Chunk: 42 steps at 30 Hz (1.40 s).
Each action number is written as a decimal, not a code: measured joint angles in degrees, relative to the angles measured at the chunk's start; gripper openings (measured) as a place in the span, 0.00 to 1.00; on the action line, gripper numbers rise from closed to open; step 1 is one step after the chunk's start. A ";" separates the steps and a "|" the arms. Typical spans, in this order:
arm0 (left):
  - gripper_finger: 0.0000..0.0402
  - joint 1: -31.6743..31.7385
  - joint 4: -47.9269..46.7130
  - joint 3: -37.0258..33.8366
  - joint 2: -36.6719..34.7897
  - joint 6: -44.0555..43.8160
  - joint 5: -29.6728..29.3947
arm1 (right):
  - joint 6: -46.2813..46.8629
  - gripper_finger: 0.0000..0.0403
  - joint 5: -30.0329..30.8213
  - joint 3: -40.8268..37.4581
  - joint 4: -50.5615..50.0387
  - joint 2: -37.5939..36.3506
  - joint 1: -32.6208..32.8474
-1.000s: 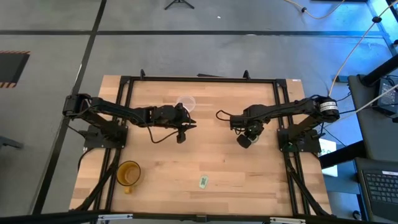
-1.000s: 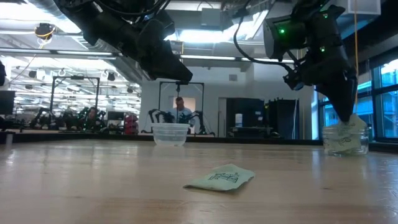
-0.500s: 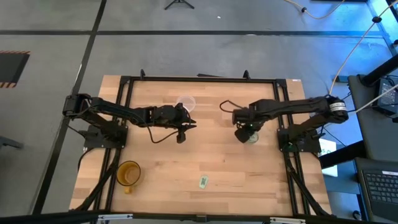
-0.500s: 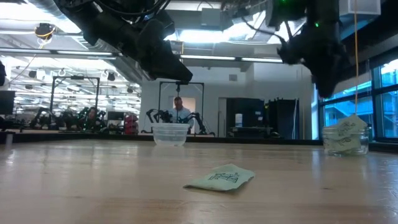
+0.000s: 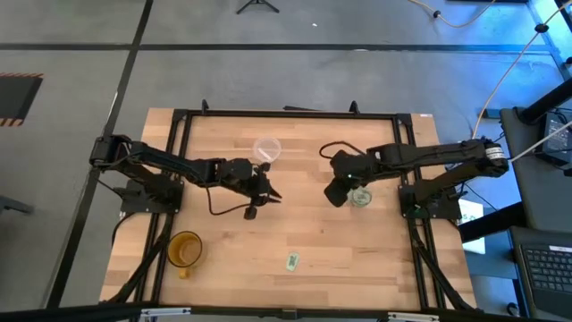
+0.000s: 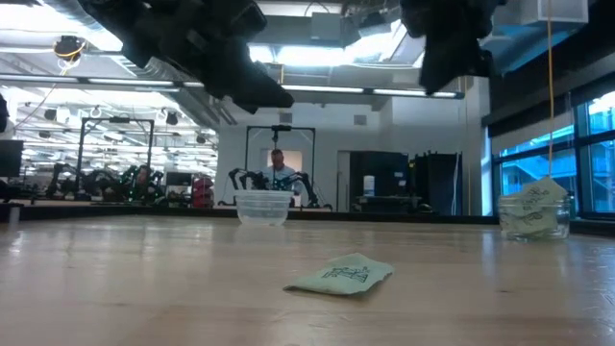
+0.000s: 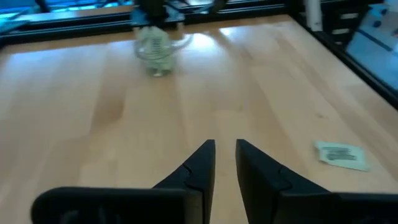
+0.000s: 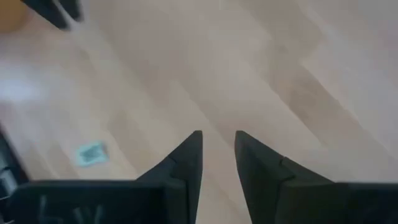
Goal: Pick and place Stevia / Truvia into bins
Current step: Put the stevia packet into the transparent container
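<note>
One sachet lay flat on the tabletop near its front edge, well apart from both arms and from both cups. The wider cup stood near the far edge, left of the middle; no sachets could be made out in it. The smaller glassy cup stood toward the right side with sachets poking out above its rim. An amber mug sat near the front left corner. The left pincer hung above bare wood near the middle of the tabletop, in front of the wider cup, its fingers a narrow gap apart with nothing between them. The right pincer hovered just left of the glassy cup, its fingers likewise a narrow gap apart and empty. In the low view both arms showed only as dark shapes high above the tabletop. Far back in the room a person stood behind the wider cup.
</note>
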 joint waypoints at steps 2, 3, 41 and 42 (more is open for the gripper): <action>0.13 -1.19 0.00 0.00 0.00 0.00 0.12 | 0.21 0.24 -0.02 0.00 2.20 0.13 0.93; 0.13 -1.78 0.00 0.00 0.00 0.00 0.12 | 0.53 0.24 0.02 0.00 2.76 0.18 1.35; 0.01 -27.26 -0.23 22.16 34.03 -12.86 -11.86 | 6.16 0.24 5.09 -0.04 3.30 0.42 19.85; 0.01 -27.31 -0.34 22.16 34.31 -13.80 -12.15 | 6.15 0.24 5.08 -0.07 3.31 0.42 19.92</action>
